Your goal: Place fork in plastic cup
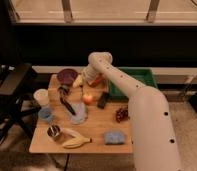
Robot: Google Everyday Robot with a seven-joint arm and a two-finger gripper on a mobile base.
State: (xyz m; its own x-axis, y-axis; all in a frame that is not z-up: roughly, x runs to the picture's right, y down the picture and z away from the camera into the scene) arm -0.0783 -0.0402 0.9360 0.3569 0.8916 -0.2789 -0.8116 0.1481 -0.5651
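Just the one camera view here. The claw (86, 79) hangs over the upper middle of the desk (92, 132), between the purple bowl (67, 76) and the green tray (137, 80). It looks released to me, with nothing in it. I think the fork (62, 91) is that thin greyish bit just below the purple bowl, by the top end of the black utensil (68, 106), but it's hard to be sure. The white cup (41, 96) sits near the desk's left edge. So basically nothing's done yet: the fork needs grabbing, carrying left and dropping in the cup.
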